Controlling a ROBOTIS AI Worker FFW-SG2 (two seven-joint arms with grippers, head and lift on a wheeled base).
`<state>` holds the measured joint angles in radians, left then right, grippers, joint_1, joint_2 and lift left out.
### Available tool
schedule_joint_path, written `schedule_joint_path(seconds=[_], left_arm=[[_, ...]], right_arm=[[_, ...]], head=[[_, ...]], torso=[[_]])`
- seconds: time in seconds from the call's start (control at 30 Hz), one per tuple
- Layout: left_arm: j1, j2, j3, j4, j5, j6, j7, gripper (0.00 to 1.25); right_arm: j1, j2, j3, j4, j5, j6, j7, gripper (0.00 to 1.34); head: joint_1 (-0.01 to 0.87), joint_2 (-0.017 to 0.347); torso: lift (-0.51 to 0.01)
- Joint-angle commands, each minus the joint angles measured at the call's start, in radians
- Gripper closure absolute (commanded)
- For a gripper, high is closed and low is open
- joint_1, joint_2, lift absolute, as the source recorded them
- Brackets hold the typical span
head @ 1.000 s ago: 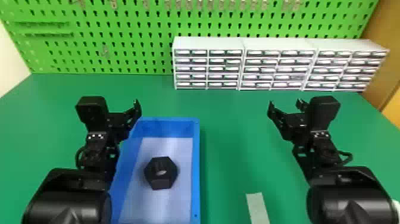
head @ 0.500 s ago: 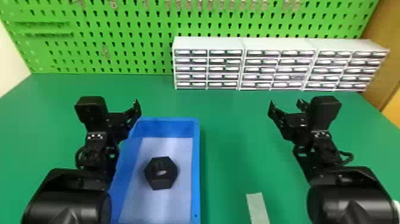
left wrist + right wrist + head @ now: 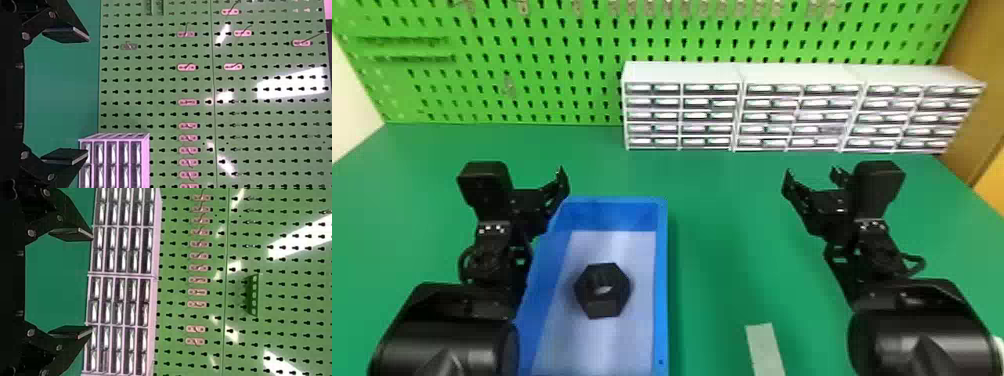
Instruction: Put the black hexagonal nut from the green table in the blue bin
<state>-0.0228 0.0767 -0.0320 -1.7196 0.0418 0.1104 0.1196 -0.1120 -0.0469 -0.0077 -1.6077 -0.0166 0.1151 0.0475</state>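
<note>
The black hexagonal nut (image 3: 602, 291) lies on the floor of the blue bin (image 3: 662, 280), with its hole facing up. Beside the bin's far left corner, in the head view, is my left gripper (image 3: 552, 194), raised and apart from the nut. Its two fingers stand wide apart in the left wrist view, where the left gripper (image 3: 87, 97) holds nothing. My right gripper (image 3: 812, 179) is held above the table to the right of the bin. Seen from its own wrist, the right gripper (image 3: 92, 284) is open too, with nothing between its fingers.
White drawer cabinets (image 3: 742, 107) line the back of the green table (image 3: 722, 240), in front of a green pegboard (image 3: 532, 65) with hooks. A pale flat strip (image 3: 765, 350) lies near the front edge, right of the bin.
</note>
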Motion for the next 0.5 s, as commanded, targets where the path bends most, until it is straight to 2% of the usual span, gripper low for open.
schedule_joint_path(seconds=[0.0,0.47], left_arm=[[0.001,0.000,0.001,0.000,-0.003,0.000,0.000,0.24],[0.006,0.000,0.006,0.000,-0.008,0.003,0.000,0.24]], right_arm=[[0.000,-0.002,0.002,0.000,0.000,0.003,0.000,0.43],[0.002,-0.005,-0.002,0.000,0.003,0.009,0.000,0.43]], head=[[0.686,0.051],[0.686,0.051]], torso=[[-0.096],[-0.096]])
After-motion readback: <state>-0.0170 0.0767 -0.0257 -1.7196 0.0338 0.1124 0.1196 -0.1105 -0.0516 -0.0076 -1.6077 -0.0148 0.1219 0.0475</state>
